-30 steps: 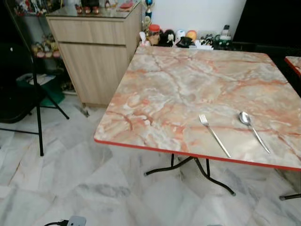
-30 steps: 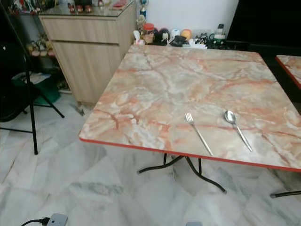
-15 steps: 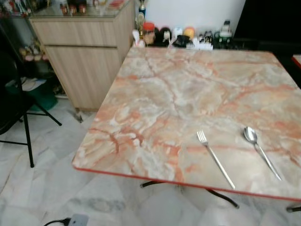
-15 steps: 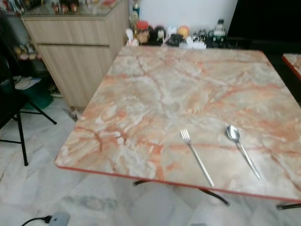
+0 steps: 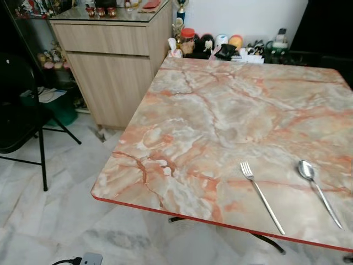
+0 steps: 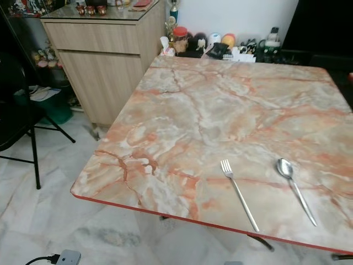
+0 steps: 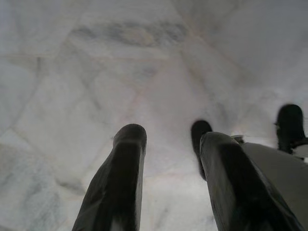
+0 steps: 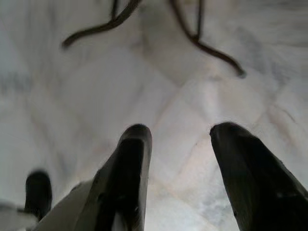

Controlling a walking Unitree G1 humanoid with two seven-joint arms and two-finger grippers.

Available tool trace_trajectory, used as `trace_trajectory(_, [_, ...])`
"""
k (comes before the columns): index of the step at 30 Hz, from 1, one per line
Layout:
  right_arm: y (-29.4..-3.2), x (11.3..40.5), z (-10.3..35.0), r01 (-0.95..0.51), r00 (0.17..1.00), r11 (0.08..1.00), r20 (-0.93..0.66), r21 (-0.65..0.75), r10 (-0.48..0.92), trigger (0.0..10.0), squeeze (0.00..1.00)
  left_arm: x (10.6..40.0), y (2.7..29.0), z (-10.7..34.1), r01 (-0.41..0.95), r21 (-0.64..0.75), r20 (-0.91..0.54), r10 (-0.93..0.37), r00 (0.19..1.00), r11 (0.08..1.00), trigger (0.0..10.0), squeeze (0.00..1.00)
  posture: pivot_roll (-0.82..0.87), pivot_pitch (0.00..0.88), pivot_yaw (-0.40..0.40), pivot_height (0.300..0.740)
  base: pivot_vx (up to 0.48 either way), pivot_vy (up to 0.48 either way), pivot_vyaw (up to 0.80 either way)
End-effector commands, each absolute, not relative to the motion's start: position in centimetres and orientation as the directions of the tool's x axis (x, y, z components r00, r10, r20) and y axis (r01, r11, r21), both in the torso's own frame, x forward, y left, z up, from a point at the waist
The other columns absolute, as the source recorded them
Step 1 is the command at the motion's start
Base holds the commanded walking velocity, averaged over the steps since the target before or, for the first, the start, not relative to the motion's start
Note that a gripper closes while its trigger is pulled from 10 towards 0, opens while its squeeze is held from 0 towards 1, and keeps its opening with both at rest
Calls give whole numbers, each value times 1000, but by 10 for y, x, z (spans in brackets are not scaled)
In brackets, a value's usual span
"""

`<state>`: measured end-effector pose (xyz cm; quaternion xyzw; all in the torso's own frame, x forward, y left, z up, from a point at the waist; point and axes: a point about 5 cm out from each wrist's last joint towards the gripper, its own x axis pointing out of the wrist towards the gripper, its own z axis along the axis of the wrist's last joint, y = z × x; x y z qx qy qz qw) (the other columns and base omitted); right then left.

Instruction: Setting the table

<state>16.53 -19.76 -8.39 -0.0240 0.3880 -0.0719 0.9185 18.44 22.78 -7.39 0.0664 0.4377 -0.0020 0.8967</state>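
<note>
Here's the bench (image 5: 220, 116), a square top in pink and orange marble pattern with a red edge, and two pieces of cutlery are laid on it near the front edge. The fork (image 5: 262, 197) lies flat, tines pointing away toward the far side, handle running to the near edge. Just beside it on the right, apart and not touching, lies the spoon (image 5: 319, 191), bowl up at the far end, roughly parallel to the fork.

Down below, both arms hang low over the white marble floor (image 7: 96, 72). The left gripper (image 7: 171, 139) points at bare tile, its two black fingers (image 7: 126, 178) spread apart with nothing between them. The right gripper (image 8: 180, 132) is just as open, fingers (image 8: 132, 173) parted and empty, and beyond their tips run the bench's dark metal legs (image 8: 202, 38) across the floor.

Off to the left stands a wooden cabinet (image 5: 118, 66), a black folding chair (image 5: 22, 121) before it. Along the bench's far edge sits a row of jars and small items (image 5: 220, 45) against the wall.
</note>
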Motion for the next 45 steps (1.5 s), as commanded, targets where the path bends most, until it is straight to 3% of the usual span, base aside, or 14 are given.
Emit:
trace_trajectory(1, [-202, 173, -76, 154, 749, 985, -641, -76, -167, 10000, 0, 176, 227, -78, 85, 129, -803, 54, 594, 988, 10000, 0, -9, 120, -8, 740, 0, 0, 0])
trace_trajectory(6, [-211, 179, -60, 174, 850, 983, -495, -59, -180, 10000, 0, 174, 224, -80, 94, 127, -807, 47, 589, 988, 10000, 0, -24, 116, -33, 740, 0, 0, 0])
trace_trajectory(12, [-204, 160, -38, 160, 915, 986, -368, -47, -166, 10000, 0, 173, 218, -81, 128, 121, -809, 23, 587, 984, 10000, 0, -25, 98, -44, 740, 0, 0, 0])
trace_trajectory(26, [-187, 127, 26, 130, 966, 991, -230, 24, -121, 10000, 0, 176, 213, -81, 188, 127, -813, -6, 583, 974, 10000, 0, -71, 64, -43, 740, 0, 0, 0])
trace_trajectory(29, [-190, 133, 46, 155, 976, 985, -168, 77, -140, 10000, 0, 179, 211, -80, 205, 123, -810, -21, 586, 971, 10000, 0, -73, 58, -42, 740, 0, 0, 0])
trace_trajectory(36, [-211, 196, 109, 158, 986, 979, 38, 127, -164, 10000, 0, 181, 210, -79, 214, 129, -808, -23, 589, 968, 10000, 0, -69, 65, -41, 740, 0, 0, 0])
trace_trajectory(37, [-214, 214, 118, 155, 985, 981, 61, 120, -163, 10000, 20, 183, 210, -79, 206, 130, -804, -19, 594, 970, 10000, 0, -63, 73, -42, 740, 0, 0, 0])
trace_trajectory(38, [-215, 219, 120, 150, 986, 982, 60, 117, -157, 10000, 478, 183, 210, -78, 202, 130, -803, -17, 596, 971, 10000, 0, -57, 76, -42, 740, 0, 0, 0])
trace_trajectory(39, [-215, 224, 121, 141, 987, 983, 60, 117, -148, 10000, 745, 184, 210, -78, 199, 130, -802, -16, 598, 971, 10000, 0, -52, 84, -40, 740, 0, 0, 0])
trace_trajectory(40, [-215, 227, 122, 134, 988, 984, 60, 117, -141, 10000, 745, 184, 210, -78, 199, 130, -801, -15, 598, 971, 10000, 0, -52, 84, -40, 740, 0, 0, 0])
trace_trajectory(41, [-214, 243, 122, 85, 996, 994, 19, 69, -86, 10000, 1000, 184, 210, -78, 196, 129, -802, -14, 597, 972, 10000, 0, -47, 92, -34, 740, 0, 0, 0])
trace_trajectory(44, [-213, 256, 124, 51, 999, 998, 17, 46, -52, 10000, 1000, 183, 210, -79, 198, 127, -806, -15, 592, 972, 10000, 0, -45, 97, -29, 740, 0, 0, 0])
trace_trajectory(45, [-213, 262, 124, 36, 999, 998, 1, 45, -36, 10000, 733, 182, 209, -79, 201, 126, -808, -17, 589, 971, 10000, 0, -39, 102, -24, 740, 0, 0, 0])
